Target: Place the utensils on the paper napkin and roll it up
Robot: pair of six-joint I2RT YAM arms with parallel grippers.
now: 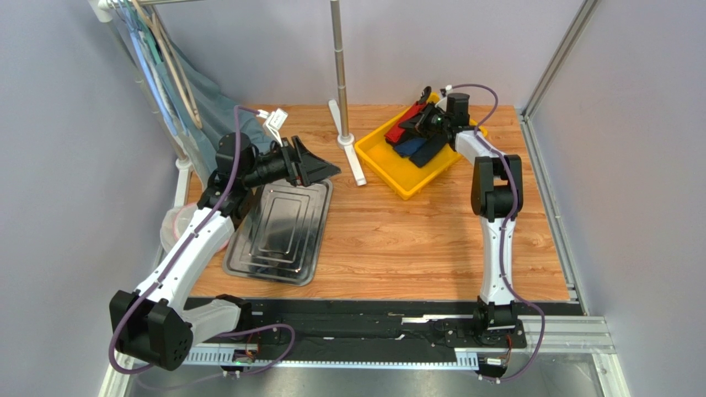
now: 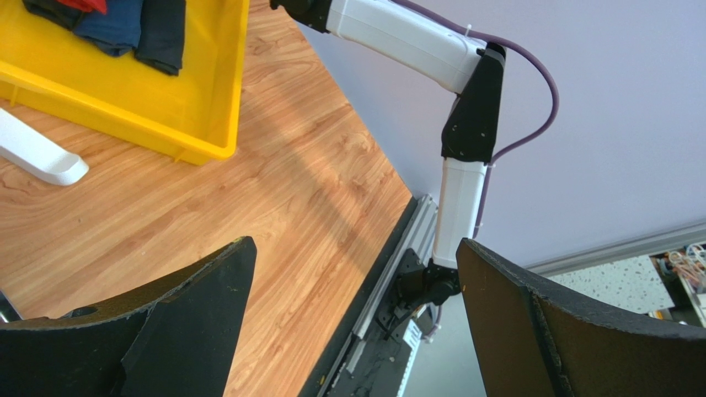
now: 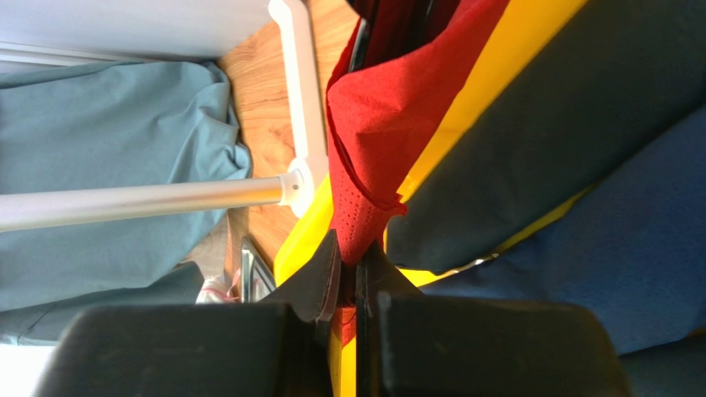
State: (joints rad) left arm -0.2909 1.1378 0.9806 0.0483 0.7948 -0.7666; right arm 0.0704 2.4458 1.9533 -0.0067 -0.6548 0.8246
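Observation:
The red paper napkin [image 3: 377,141] lies in the yellow bin [image 1: 389,161] at the back right; in the top view the napkin [image 1: 398,131] shows beside dark rolls. My right gripper [image 3: 355,252] is shut on the napkin's corner, pinching it over the bin; from above the gripper [image 1: 424,122] sits inside the bin. My left gripper [image 1: 319,169] is open and empty, held above the far end of the steel tray [image 1: 282,227]; in the left wrist view [image 2: 356,256] its jaws stand wide apart over bare wood. The black utensils stick out of the napkin's far end.
Dark blue and black rolled napkins [image 1: 418,149] lie in the yellow bin. A white stand with a metal pole [image 1: 340,74] rises left of the bin. Grey-blue cloth [image 1: 195,107] hangs on a rack at the back left. A pink-white bundle [image 1: 170,225] lies left of the tray.

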